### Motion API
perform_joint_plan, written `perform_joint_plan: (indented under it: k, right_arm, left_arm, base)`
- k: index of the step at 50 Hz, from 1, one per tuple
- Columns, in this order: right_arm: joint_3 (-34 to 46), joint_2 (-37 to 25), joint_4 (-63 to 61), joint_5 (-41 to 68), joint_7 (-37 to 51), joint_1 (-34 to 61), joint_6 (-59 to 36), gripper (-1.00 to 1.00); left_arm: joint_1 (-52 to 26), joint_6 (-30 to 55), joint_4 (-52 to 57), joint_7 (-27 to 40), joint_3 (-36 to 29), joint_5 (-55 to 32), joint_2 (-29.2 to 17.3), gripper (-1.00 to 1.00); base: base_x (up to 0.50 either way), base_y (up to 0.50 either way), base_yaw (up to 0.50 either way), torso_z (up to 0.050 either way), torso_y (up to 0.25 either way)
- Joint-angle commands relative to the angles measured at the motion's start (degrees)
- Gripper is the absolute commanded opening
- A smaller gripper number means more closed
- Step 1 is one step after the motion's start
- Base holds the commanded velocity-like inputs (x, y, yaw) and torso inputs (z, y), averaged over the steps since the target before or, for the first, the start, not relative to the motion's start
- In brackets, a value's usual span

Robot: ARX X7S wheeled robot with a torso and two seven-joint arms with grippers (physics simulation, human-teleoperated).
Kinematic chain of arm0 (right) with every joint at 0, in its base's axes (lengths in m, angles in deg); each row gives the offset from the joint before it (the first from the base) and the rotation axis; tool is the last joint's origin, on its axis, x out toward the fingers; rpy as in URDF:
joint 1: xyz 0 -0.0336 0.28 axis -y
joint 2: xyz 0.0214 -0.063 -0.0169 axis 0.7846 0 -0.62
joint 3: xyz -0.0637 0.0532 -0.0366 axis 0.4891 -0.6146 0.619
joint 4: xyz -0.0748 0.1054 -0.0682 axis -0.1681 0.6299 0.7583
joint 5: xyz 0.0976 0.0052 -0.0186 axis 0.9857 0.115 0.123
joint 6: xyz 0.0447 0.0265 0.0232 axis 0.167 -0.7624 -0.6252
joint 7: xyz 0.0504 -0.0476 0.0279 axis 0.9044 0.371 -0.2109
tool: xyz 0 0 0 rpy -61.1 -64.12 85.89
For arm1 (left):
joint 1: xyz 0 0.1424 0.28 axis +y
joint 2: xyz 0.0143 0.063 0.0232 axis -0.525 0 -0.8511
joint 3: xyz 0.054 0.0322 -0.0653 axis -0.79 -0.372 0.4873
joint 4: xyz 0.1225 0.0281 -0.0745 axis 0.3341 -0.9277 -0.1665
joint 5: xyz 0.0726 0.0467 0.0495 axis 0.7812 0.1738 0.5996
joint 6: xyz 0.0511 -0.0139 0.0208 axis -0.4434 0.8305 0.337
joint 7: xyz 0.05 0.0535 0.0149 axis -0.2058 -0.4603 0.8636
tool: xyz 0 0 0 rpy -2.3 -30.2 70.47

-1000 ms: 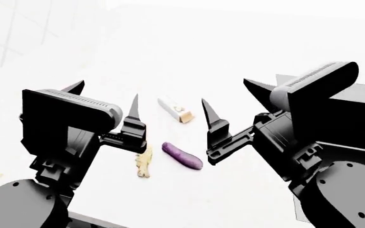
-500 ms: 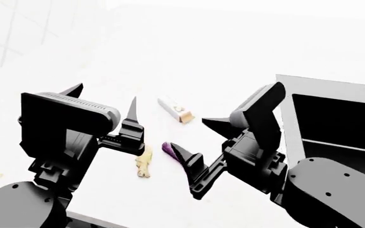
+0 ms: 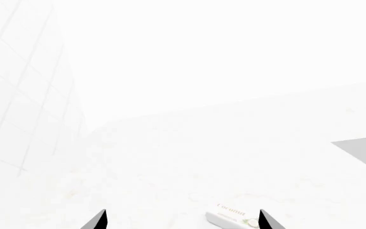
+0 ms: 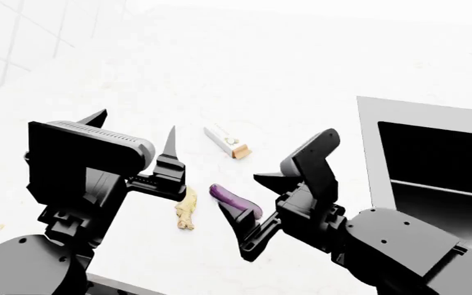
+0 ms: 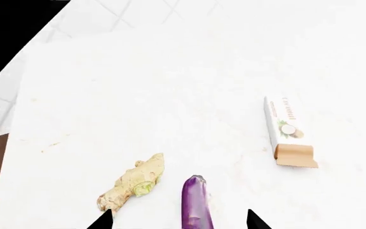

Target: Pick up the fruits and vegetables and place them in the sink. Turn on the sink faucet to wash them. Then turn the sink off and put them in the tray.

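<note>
Hovering just above the eggplant (image 4: 234, 200), the right tool (image 4: 248, 200) is spread wide with one finger on each side of it, gripping nothing; in the right wrist view the purple eggplant (image 5: 196, 202) lies between the two black fingertips (image 5: 101, 220). Beside it, apart, lies the knobbly ginger (image 4: 186, 211), to the right of the left tool (image 4: 133, 132), whose fingers are also parted and hold nothing. Farther out on the table (image 4: 244, 80), a glossy white surface, sits a white snack bar packet (image 5: 289, 135) with a tan end and the word "Coconut" along its side. To the robot's right is the black sink (image 4: 437, 166) with its thin steel rim. Pale tiled walls (image 3: 17, 95) border the table.
</note>
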Motion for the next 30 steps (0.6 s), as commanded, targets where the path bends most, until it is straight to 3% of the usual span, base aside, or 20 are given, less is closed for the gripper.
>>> perform_joint_plan:
  k: [1,22,23,30]
  right_arm:
    - [6.7,-0.2,8.1,-5.9,-0.3,0.7,5.4,1.00]
    - [17.6,1.2,19.0,-13.4,0.3,2.8,10.1,1.00]
    - [17.7,1.2,19.0,-13.4,0.3,2.8,10.0,-1.00]
    - [17.2,-0.2,17.2,-13.0,0.8,2.4,8.9,-1.00]
  left_arm:
    - [0.6,-1.8,-1.2,0.6,-0.7,-0.3,-0.4,1.00]
    - [0.0,-1.1,-1.0,1.5,-0.3,-1.9,-0.5,1.00]
    - [0.0,-0.9,-0.8,1.6,-0.2,-2.1,-0.4,1.00]
    - [0.6,-1.0,-0.6,2.1,-0.3,-2.5,-0.7,1.00]
  base:
    - [0.00,0.00,0.00,0.000,0.000]
    - [0.00,0.00,0.00,0.000,0.000]
    - [0.00,0.00,0.00,0.000,0.000]
    - [0.00,0.00,0.00,0.000,0.000]
